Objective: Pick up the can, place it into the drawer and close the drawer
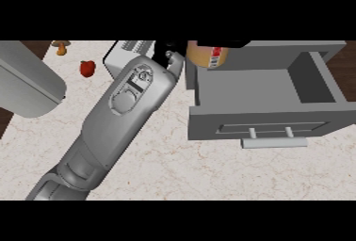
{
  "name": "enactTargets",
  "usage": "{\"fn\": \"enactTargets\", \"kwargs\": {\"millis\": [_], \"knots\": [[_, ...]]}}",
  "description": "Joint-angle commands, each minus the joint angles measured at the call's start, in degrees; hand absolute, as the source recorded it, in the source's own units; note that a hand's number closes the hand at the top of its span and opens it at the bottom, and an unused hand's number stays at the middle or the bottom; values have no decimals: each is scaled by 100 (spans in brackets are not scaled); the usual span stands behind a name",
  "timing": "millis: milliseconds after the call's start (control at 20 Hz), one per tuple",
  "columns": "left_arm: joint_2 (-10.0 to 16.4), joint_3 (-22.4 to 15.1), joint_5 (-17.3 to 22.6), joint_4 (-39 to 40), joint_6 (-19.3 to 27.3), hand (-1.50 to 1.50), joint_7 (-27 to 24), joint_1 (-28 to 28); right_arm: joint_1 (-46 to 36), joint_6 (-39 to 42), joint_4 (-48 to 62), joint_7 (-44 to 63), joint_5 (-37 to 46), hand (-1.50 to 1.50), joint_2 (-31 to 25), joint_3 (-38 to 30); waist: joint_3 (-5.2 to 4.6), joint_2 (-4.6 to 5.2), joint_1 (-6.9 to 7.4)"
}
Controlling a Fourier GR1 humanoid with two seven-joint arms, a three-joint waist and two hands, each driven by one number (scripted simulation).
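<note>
The can (207,57), tan with a red and white label, hangs at the top of the view over the back left corner of the open grey drawer (264,123). My left hand (169,52) is shut on it: black fingers curl along its left side and over its top. The left forearm runs up to it from the lower left. The drawer is pulled out, its inside bare and its bar handle (274,142) facing the near edge. At the far left a grey rounded object shows; the right hand is out of view.
A small red fruit (87,68) and a brown mushroom-like item (61,47) lie on the marble counter at the upper left. A white ribbed object (131,47) sits behind my left forearm. Dark wood floor shows past the counter at far left and right.
</note>
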Motion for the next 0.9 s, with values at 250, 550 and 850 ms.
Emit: {"fn": "enactTargets", "kwargs": {"millis": [250,550,850], "knots": [[-3,-41,521,1588,158,150,-210,-1347,-205,-37,151,19,108,-150,31,123,2,18,-45],[-3,-484,1045,2324,457,150,-612,-1685,283,-146,-114,-237,231,-150,163,499,7,35,-207],[-3,-1062,1662,2730,688,150,-787,-1887,-629,-173,546,-155,328,-150,11,295,13,85,-322]]}}
